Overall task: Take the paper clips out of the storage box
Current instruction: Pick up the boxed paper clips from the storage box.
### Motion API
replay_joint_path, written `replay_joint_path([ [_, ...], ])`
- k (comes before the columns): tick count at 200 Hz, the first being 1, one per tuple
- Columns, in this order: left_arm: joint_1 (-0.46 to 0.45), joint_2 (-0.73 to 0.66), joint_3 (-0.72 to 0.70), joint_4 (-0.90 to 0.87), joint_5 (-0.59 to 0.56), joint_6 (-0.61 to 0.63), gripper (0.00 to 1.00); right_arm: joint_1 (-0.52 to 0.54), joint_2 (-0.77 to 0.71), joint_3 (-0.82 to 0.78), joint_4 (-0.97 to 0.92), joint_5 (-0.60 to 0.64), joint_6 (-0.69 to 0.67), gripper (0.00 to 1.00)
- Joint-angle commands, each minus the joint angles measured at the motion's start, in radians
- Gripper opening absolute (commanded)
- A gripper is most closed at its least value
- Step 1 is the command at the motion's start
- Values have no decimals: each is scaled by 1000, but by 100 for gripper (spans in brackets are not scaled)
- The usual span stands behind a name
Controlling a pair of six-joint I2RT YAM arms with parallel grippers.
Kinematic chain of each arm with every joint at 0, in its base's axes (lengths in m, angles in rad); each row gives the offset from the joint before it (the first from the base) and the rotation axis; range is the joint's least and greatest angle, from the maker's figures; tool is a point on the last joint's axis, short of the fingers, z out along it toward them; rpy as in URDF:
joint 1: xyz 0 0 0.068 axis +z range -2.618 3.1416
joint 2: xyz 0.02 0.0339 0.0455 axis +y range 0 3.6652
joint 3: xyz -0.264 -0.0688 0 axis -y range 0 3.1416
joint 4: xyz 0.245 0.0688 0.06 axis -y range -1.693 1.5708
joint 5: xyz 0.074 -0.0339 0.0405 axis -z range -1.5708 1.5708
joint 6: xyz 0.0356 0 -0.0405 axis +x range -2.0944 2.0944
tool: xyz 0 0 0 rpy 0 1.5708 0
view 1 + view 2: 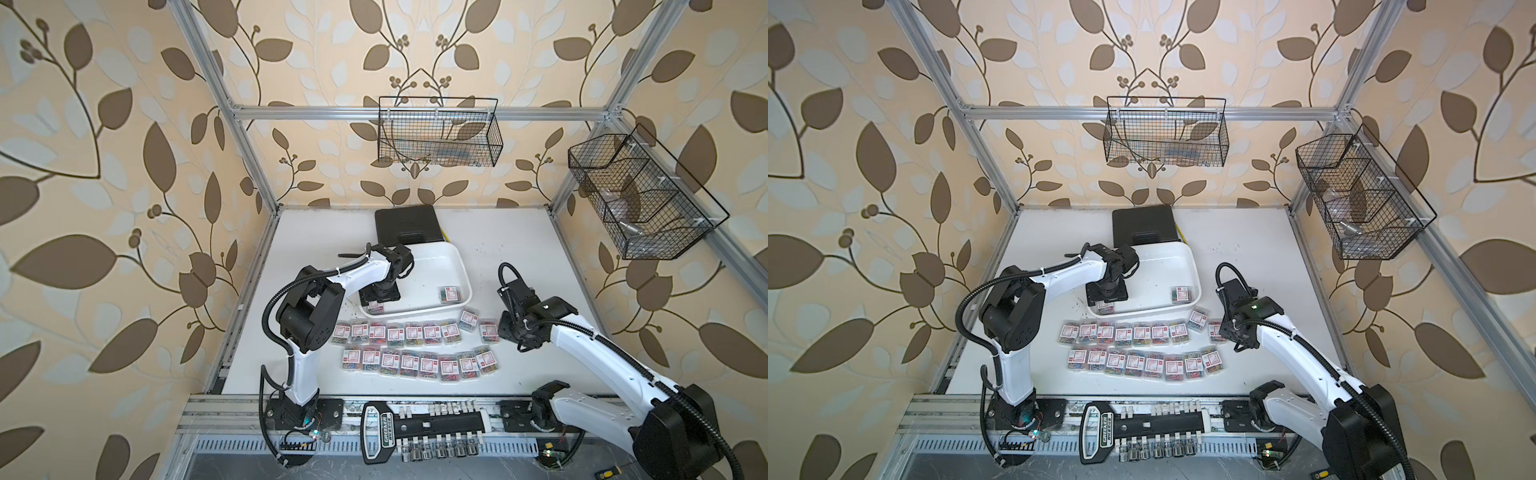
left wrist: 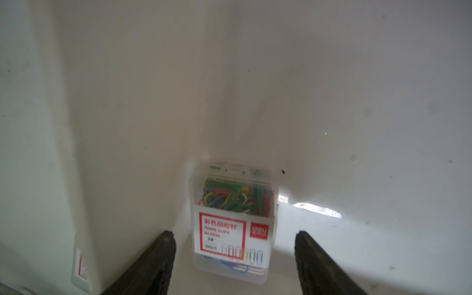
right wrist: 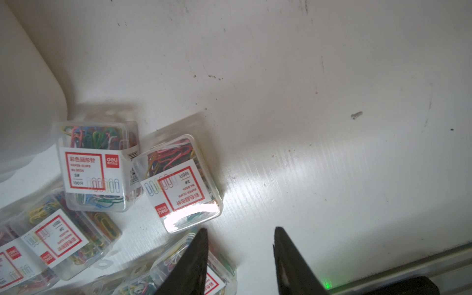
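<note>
The left jaws stand wide astride a clip box in the tray corner; closing off-centre could skid it against the wall. The right jaws are narrow, empty.

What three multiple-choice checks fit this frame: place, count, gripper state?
1. The left gripper is: A. over the laid-out rows B. in the storage box, astride a clip box C. parked by its base
2. Clip boxes left in the storage box: A. two B. none C. five
3. The right gripper is: A. shut on a clip box B. out of view C. open, empty

1B: wrist view shows jaws either side of it.
2A: a top view shows that one and a second clip box by the other near corner.
3C: wrist view shows nothing between its jaws.
</note>
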Motion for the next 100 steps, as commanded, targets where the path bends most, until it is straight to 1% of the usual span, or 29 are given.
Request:
replay_joint_path([
  [1, 11, 23, 31, -26, -7, 3, 75, -5, -14, 16, -19, 12, 1, 44],
  [21, 16, 46, 20, -2, -2, 2, 75, -7, -23, 12, -23, 15, -4, 44],
  [39, 23, 64, 7, 35, 22, 10, 77, -10, -30, 6, -24, 15, -6, 44],
  [61, 28, 72, 0, 73, 43, 27, 76, -14, -37, 2, -27, 14, -6, 44],
  [79, 27, 68, 3, 89, 46, 43, 73, -16, -39, -1, -26, 14, -6, 44],
  [100, 29, 59, 10, 87, 48, 62, 64, -18, -40, -1, -23, 13, -6, 44],
])
